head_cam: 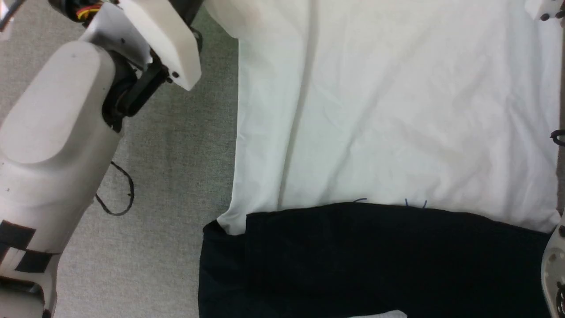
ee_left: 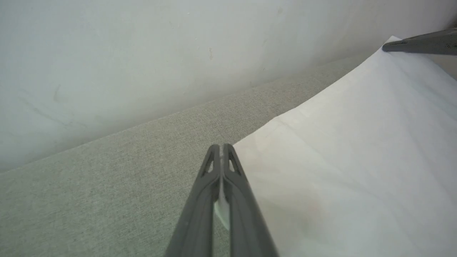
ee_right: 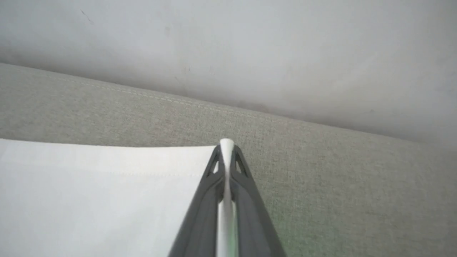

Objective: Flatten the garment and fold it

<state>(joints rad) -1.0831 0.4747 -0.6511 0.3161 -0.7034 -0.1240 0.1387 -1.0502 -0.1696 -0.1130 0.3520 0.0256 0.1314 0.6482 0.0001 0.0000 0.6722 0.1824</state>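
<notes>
The garment (head_cam: pixel 388 110), a thin white shirt with a broad black section, is lying on a grey woven fabric surface (head_cam: pixel 176 185), its far end held up by both grippers. It is filling the head view from the centre out to 12 and 3 o'clock, its white body smooth apart from one long crease running from 12 toward 7 o'clock. The black section is lying across its full width at 6 o'clock, and where black is meeting white a few thin blue marks (head_cam: pixel 415 204) are peeking out (too little of the print is showing to read as any letter or figure). At 9 o'clock in that view the white left forearm (head_cam: pixel 53 132) is reaching toward 11 o'clock, and a thin black cable loop (head_cam: pixel 117 194) is resting on the surface just beside it. In the left wrist view the left gripper (ee_left: pixel 222 147) is pressing its two long dark fingers together on a sliver of white cloth at the garment's corner, the sheet stretching away toward 3 o'clock. At 2 o'clock in that view the right gripper (ee_left: pixel 386 46) is touching the far corner. In the right wrist view that gripper is standing narrow, clamping a white fold of the hem that is poking out past its fingertips. There the garment is extending toward 9 o'clock and a pale plain wall (ee_right: pixel 228 53) is rising behind the surface at 12 o'clock.
</notes>
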